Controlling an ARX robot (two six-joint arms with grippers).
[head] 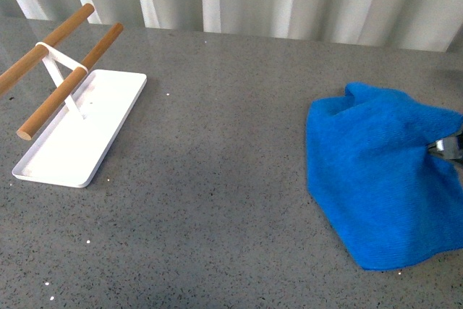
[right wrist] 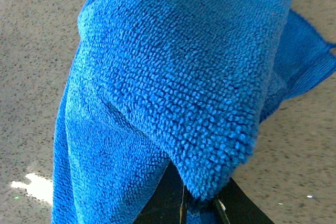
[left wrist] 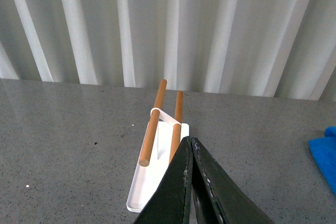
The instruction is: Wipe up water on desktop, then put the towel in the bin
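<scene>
Bright blue on the towel (head: 383, 171) at three o'clock. Dark grey with fine light and dark speckles across the worktop (head: 217, 179). White on the tray (head: 101, 121) at nine, warm brown rods (head: 70, 81). Black left claw (left wrist: 190, 142).

Across the whole far side, a pale white-grey backdrop of vertical folds (left wrist: 220, 30), curtain or panelling hard to tell; bright on the ridges, greyer in the hollows. Soft, even light throughout. Below, meeting the far edge of the wide dark grey speckled desktop (head: 217, 179), faintly glossy there.
</scene>
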